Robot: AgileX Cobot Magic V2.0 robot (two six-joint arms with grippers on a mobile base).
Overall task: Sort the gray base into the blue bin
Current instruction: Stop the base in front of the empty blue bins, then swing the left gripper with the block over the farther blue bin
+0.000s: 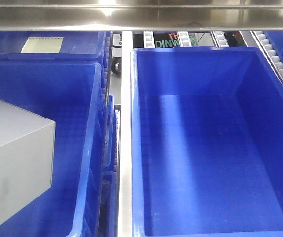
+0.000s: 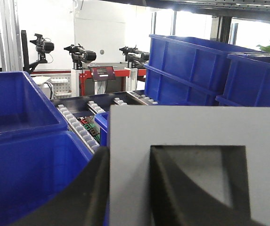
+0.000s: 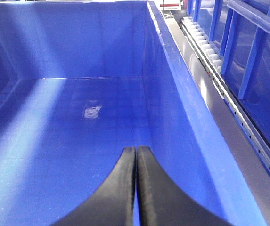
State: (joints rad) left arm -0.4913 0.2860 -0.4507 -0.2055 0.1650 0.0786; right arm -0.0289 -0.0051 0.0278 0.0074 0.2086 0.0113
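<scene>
Fingers [image 2: 172,188] of the left gripper [image 2: 127,157] are clamping one wall of the gray base [image 2: 182,127]: one black finger is pressing the outside of that wall and the other is sitting inside the shallow square recess, which is facing the left wrist camera. From the front view the gray base [image 1: 15,163] is showing two plain matte faces and is appearing within the outline of the blue bin [image 1: 84,163] at the left, near its front and toward its left side. Whether the block is resting on the waffle-grid floor or hanging above it cannot be told, since the front view is not showing its underside or the gripper. A third blue crate [image 1: 77,42] carrying a pale card [image 1: 42,44] is standing just behind the blue bin. A steel rail [image 1: 125,148] is running between the blue bin and a second blue crate [image 1: 136,148] at the right, which is lying wide open to the front camera. The right gripper [image 3: 135,149] is hovering over the inside of that second blue crate [image 3: 172,94] with its two black fingers pressed together and nothing between them. Roller tracks [image 1: 279,64] are running along the far right edge. Cameras on stands [image 2: 80,54] are standing in the bright background of the left wrist view.
</scene>
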